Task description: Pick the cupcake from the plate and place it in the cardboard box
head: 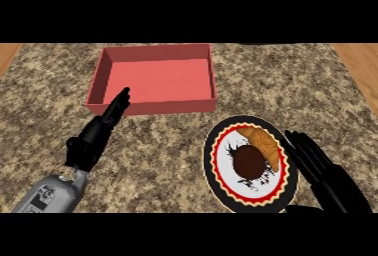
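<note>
A dark brown cupcake (pixel 249 162) sits in the middle of a round plate (pixel 221 172) with a red and black rim, at the lower right of the counter. An orange croissant-like pastry (pixel 263 142) lies on the plate just above the cupcake. My right hand (pixel 325 172) is open at the plate's right edge, fingers straight and pointing up, not touching the cupcake. A shallow reddish box (pixel 159 106) stands open at the upper middle, nothing in it. My left hand (pixel 100 132) is open at the left, its fingertips reaching the box's front left corner.
The counter is speckled granite (pixel 162 150), with wooden strips at the far left (pixel 7 55) and far right (pixel 358 65) edges. Between the box and the plate lies a stretch of bare stone.
</note>
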Robot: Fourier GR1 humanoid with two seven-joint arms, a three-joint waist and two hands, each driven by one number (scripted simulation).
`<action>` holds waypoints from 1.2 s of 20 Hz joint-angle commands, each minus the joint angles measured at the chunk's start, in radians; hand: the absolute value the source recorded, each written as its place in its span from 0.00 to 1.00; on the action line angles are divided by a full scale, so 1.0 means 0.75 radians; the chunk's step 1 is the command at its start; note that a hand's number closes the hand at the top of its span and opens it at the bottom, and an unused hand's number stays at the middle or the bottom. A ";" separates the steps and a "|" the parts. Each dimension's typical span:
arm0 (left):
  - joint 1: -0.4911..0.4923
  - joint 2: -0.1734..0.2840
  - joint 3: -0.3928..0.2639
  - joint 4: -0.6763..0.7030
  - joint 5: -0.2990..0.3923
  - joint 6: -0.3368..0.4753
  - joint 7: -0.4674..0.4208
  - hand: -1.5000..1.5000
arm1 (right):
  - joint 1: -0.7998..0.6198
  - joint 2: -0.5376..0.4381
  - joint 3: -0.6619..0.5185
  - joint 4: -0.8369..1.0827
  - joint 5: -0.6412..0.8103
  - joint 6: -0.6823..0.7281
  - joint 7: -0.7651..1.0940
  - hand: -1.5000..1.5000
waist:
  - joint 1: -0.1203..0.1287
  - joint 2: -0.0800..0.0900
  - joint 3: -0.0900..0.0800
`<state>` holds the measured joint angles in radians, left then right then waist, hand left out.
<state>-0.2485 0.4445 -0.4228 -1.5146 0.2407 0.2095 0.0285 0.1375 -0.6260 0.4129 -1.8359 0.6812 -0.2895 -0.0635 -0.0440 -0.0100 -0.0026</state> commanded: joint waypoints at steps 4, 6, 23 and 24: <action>0.062 -0.029 -0.050 -0.057 -0.056 -0.010 -0.004 0.50 | 0.224 -0.201 0.029 -0.546 0.155 0.311 0.393 0.00 | 0.030 0.003 0.000; -0.004 -0.040 0.004 0.040 -0.021 -0.051 -0.023 0.50 | 0.211 -0.274 -0.022 -0.633 0.036 0.484 0.471 0.00 | 0.026 0.011 -0.001; -0.015 -0.128 0.132 0.022 -0.135 -0.209 0.045 0.50 | -0.153 0.233 0.116 -0.359 0.062 0.829 0.792 0.00 | 0.058 0.014 0.004; 0.033 -0.149 0.093 -0.053 -0.194 -0.167 0.045 0.50 | -0.165 0.268 0.198 -0.360 0.136 0.846 0.834 0.00 | 0.061 0.012 0.004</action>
<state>-0.2383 0.3534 -0.3602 -1.5221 0.1367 0.0956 0.0484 0.0378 -0.4851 0.5215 -2.1825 0.7146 0.3423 0.5709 0.0014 0.0000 -0.0004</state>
